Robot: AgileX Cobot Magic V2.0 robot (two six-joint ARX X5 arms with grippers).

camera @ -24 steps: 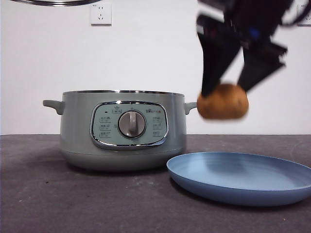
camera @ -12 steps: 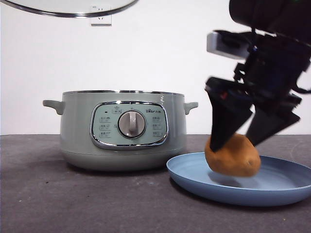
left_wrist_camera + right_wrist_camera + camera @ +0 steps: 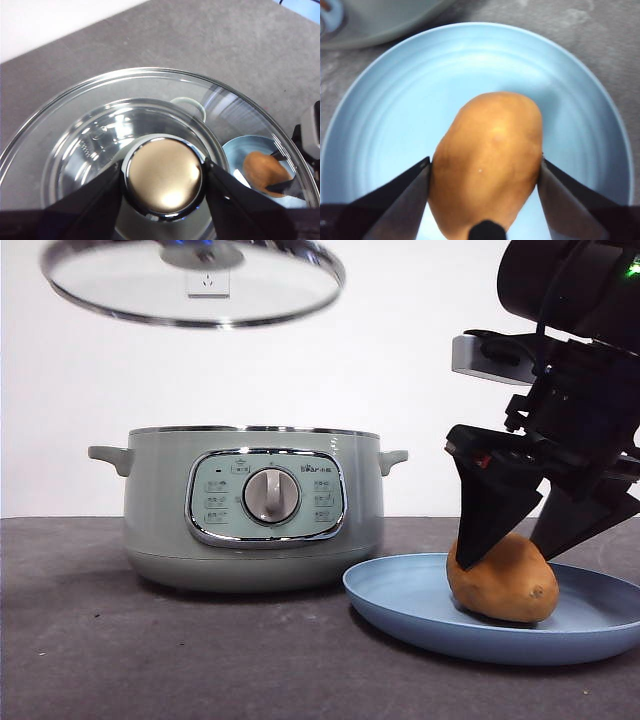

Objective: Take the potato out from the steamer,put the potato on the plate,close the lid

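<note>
The orange-brown potato rests on the light-blue plate, to the right of the steamer. My right gripper comes down from above and is shut on the potato, its jaws against both sides, over the plate. My left gripper is shut on the knob of the glass lid and holds it tilted high above the open steamer. The lid shows at the top left of the front view. Through the glass I see the steamer's handle and the potato.
The steamer stands open on the dark grey table, its control panel and dial facing the camera. A white wall with a socket is behind. The plate lies close to the steamer's right side.
My right gripper has lowered the potato from beside the steamer's rim onto the plate. The lid has come down into view above the steamer.
</note>
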